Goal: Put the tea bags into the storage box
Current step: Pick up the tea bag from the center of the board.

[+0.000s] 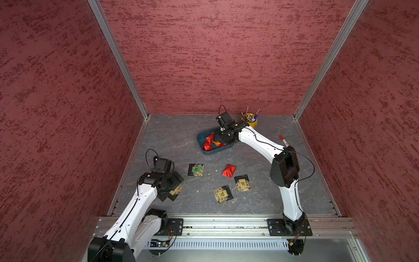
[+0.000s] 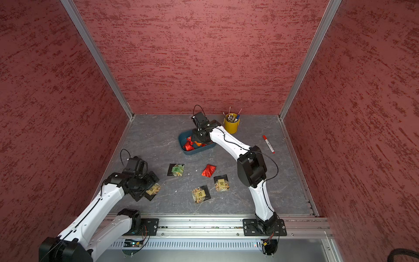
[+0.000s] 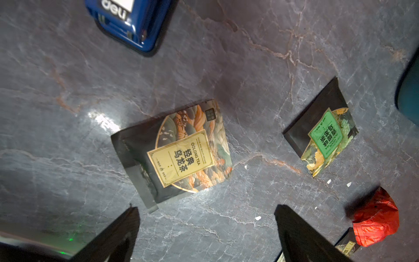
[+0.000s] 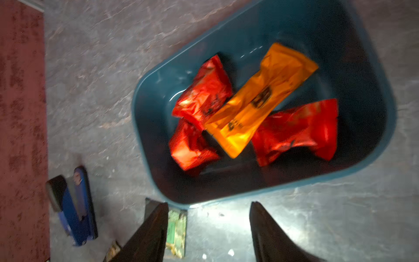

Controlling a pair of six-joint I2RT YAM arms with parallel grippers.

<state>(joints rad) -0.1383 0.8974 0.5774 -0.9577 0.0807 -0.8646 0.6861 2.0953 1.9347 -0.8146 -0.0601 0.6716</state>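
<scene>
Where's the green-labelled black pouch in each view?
Top view: green-labelled black square pouch on the table, robot-side of the dark teal plastic storage box.
Top view: same place.
Left wrist: beside the tan-labelled black pouch, at.
Right wrist: just outside the box rim, partly hidden.
Shared landmark: that box, in all four.

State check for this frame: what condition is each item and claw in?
storage box: holds three red sachets, one orange sachet
loose red sachet: on the table, outside
green-label pouch: on the table, outside
three tan-label pouches: on the table, outside
left claw: open, empty, above a tan-label pouch
right claw: open, empty, above the box
marker: capped, lying flat
pencil cup: upright, holding pens
</scene>
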